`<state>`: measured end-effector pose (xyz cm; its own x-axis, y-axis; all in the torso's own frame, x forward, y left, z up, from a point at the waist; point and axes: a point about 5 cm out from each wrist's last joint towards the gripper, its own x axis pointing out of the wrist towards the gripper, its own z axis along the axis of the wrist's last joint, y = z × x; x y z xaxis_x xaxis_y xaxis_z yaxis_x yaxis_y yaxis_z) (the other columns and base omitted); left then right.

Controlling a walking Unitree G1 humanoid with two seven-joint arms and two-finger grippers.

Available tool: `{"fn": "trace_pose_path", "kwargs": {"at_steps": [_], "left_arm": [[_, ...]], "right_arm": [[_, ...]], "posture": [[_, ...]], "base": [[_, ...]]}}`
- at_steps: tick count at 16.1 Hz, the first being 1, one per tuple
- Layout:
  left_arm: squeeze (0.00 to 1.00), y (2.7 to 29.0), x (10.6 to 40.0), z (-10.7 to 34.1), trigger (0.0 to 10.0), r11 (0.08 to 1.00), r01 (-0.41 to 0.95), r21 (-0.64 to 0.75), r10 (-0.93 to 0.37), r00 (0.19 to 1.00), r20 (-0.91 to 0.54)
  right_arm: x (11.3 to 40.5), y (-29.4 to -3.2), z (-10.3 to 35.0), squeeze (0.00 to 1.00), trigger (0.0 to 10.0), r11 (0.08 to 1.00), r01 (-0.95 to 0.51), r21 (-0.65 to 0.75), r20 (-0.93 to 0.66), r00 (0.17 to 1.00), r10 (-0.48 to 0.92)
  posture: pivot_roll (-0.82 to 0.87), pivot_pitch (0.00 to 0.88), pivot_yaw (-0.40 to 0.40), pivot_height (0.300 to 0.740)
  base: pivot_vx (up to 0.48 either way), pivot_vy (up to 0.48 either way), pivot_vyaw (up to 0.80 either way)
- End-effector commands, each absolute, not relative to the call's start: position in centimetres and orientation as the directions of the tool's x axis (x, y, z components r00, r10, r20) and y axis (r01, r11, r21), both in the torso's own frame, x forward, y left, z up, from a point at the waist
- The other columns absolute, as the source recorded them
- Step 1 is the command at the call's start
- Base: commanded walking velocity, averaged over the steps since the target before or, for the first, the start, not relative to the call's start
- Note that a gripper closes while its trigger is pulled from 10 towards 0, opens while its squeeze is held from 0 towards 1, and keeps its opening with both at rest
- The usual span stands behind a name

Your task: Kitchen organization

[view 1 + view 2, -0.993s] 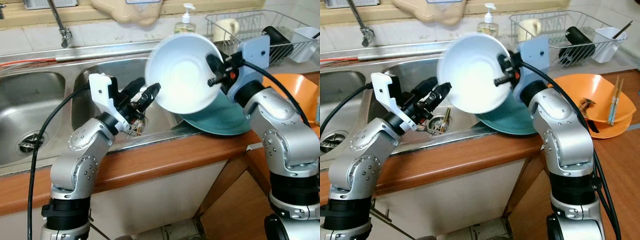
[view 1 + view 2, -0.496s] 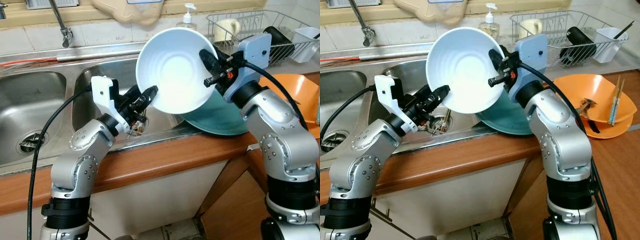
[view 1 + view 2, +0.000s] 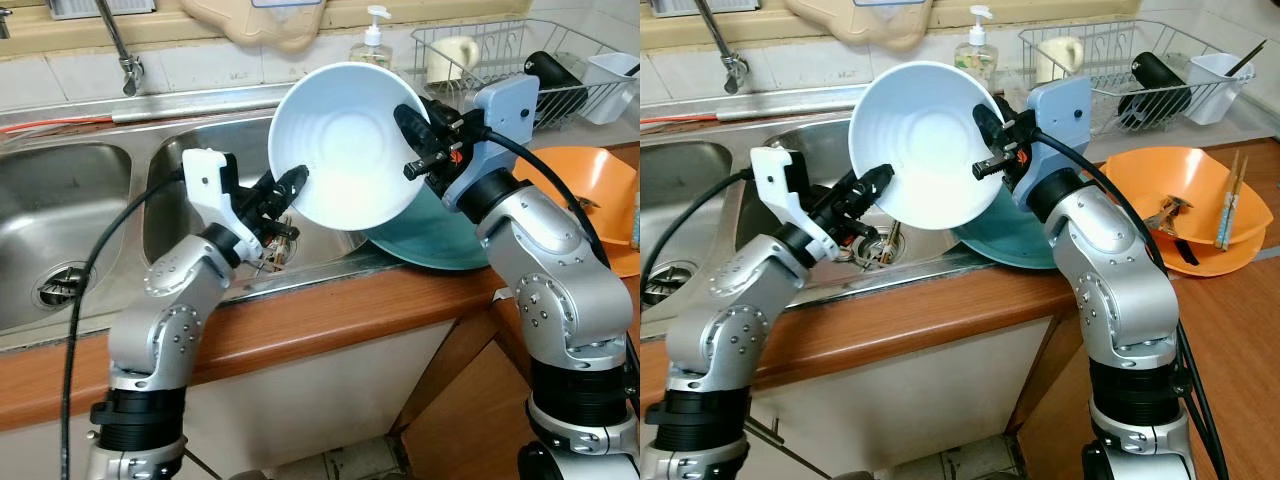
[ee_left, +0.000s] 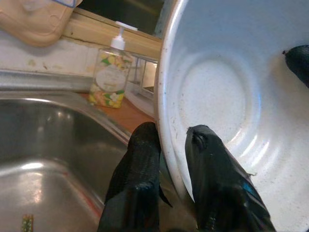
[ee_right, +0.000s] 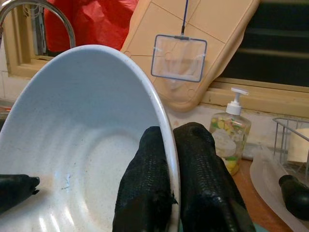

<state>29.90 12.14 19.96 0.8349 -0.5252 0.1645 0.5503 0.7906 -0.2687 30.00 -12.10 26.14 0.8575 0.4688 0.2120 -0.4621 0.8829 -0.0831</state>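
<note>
A white bowl (image 3: 345, 145) hangs tilted in the air over the right basin of the sink (image 3: 60, 220), its inside facing me. My right gripper (image 3: 410, 135) is shut on the bowl's right rim, one finger inside and one behind; the right wrist view shows the same pinch on the bowl (image 5: 87, 125). My left gripper (image 3: 290, 185) reaches up from below and is shut on the lower left rim. In the left wrist view its fingers (image 4: 212, 164) straddle the bowl's edge (image 4: 241, 87).
A teal plate (image 3: 440, 235) leans at the sink's right edge behind the bowl. An orange bowl (image 3: 1185, 200) with chopsticks (image 3: 1225, 215) sits on the wooden counter (image 3: 330, 315). A dish rack (image 3: 1140, 60), soap bottle (image 3: 975, 50) and faucet (image 3: 120, 45) stand behind.
The right gripper has carried the bowl left and a little up. The left gripper has stayed at the bowl's lower rim and closed on it.
</note>
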Motion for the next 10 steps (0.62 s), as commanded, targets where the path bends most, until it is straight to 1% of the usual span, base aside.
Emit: {"fn": "trace_pose_path", "kwargs": {"at_steps": [1, 2, 4, 5, 7, 8, 9, 10], "left_arm": [[0.0, 12.8, 30.24, 19.32, 0.0, 0.833, 0.49, -0.257, -0.478, 0.871, 0.111], [0.0, 12.54, 30.24, 19.29, 0.0, 0.844, 0.481, -0.237, -0.47, 0.876, 0.107], [0.0, 12.32, 30.36, 19.52, 0.0, 0.874, 0.429, -0.23, -0.408, 0.903, 0.135], [0.0, 12.3, 30.41, 19.52, 0.0, 0.875, 0.422, -0.236, -0.4, 0.906, 0.135], [0.0, 12.15, 30.27, 19.75, 0.0, 0.853, 0.46, -0.248, -0.433, 0.888, 0.155], [0.0, 12.0, 30.16, 19.86, 0.0, 0.841, 0.484, -0.24, -0.459, 0.875, 0.155], [0.0, 11.91, 30.08, 19.84, 0.0, 0.823, 0.504, -0.262, -0.486, 0.863, 0.137], [0.0, 12.03, 30.19, 19.99, 0.0, 0.827, 0.497, -0.262, -0.475, 0.868, 0.147]], "right_arm": [[29.38, -11.88, 27.13, 0.0, 0.0, 0.87, -0.484, -0.09, 0.271, 0.829, 0.489], [29.37, -11.79, 27.06, 0.0, 0.0, 0.87, -0.485, -0.087, 0.269, 0.829, 0.49], [29.32, -11.71, 26.98, 0.0, 0.0, 0.869, -0.487, -0.085, 0.267, 0.829, 0.491], [29.31, -11.67, 26.93, 0.0, 0.0, 0.869, -0.488, -0.084, 0.265, 0.83, 0.491], [29.28, -11.63, 26.86, 0.0, 0.0, 0.869, -0.487, -0.084, 0.263, 0.831, 0.491], [29.25, -11.61, 26.83, 0.0, 0.0, 0.87, -0.487, -0.084, 0.262, 0.831, 0.49], [29.22, -11.59, 26.79, 0.0, 0.0, 0.869, -0.487, -0.083, 0.26, 0.832, 0.491], [29.21, -11.57, 26.75, 0.0, 3.8, 0.87, -0.486, -0.084, 0.258, 0.832, 0.49]], "posture": [[-0.02, 0.0, 0.043, 0.74], [-0.02, 0.0, 0.042, 0.74], [-0.02, 0.0, 0.041, 0.74], [-0.02, 0.0, 0.042, 0.74], [-0.02, 0.0, 0.045, 0.74], [-0.02, 0.0, 0.049, 0.74], [-0.03, 0.0, 0.052, 0.74], [-0.03, 0.0, 0.052, 0.74]], "base": [[0.0, 0.0, 0.0], [0.0, 0.0, 0.0], [0.0, 0.0, 0.0], [0.0, 0.0, 0.0], [0.0, 0.0, 0.0], [0.0, 0.0, 0.0], [0.0, 0.0, 0.0], [0.0, 0.0, 0.0]]}}
